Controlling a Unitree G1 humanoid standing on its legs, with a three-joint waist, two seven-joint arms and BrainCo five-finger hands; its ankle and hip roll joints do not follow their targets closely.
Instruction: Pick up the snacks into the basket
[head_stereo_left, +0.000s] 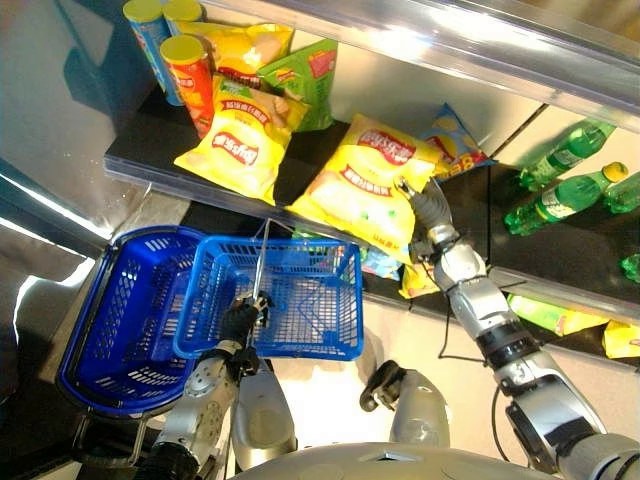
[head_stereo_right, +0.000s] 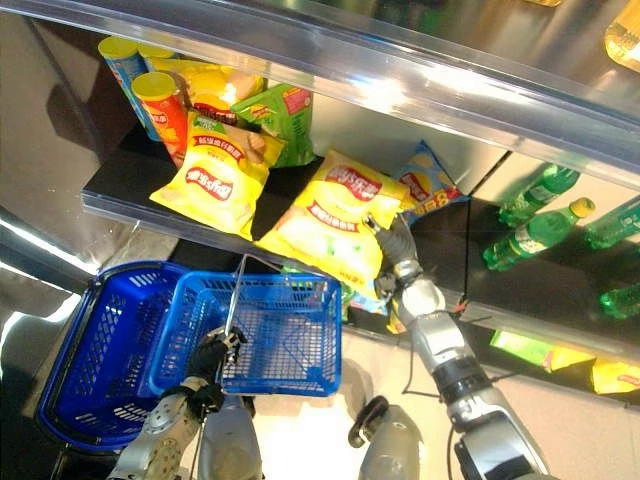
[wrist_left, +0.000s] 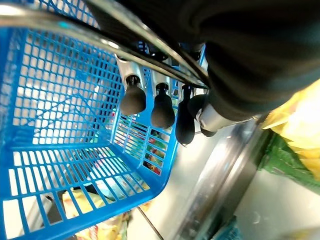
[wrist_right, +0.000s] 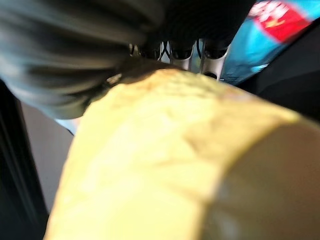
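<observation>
At 7 o'clock in the left eye view, left hand (head_stereo_left: 243, 318) has its fingers curled round the metal handle (head_stereo_left: 260, 262) of the light blue basket (head_stereo_left: 330, 318); that basket sits partly over a darker blue basket (head_stereo_left: 110, 320) at 8 o'clock. Left wrist view adds detail the head views lack: dark fingertips (wrist_left: 133, 99) hooked under the handle bar, basket mesh floor seen from inside. Up at 11 o'clock on the black shelf (head_stereo_left: 140, 145): snack tubes (head_stereo_left: 190, 75), a yellow chip bag (head_stereo_left: 235, 140), a green bag (head_stereo_left: 310, 80). At centre, a large yellow chip bag (head_stereo_left: 362, 185) overhangs the shelf's front edge, red logo at top, crinkled. Right hand (head_stereo_left: 432, 212) sits at that bag's 3 o'clock edge, pinching it; right wrist view shows its fingers (wrist_right: 182, 54) over the yellow foil, a blue bag (wrist_right: 265, 35) behind. Green bottles (head_stereo_left: 565, 190) lie at 2 o'clock.
</observation>
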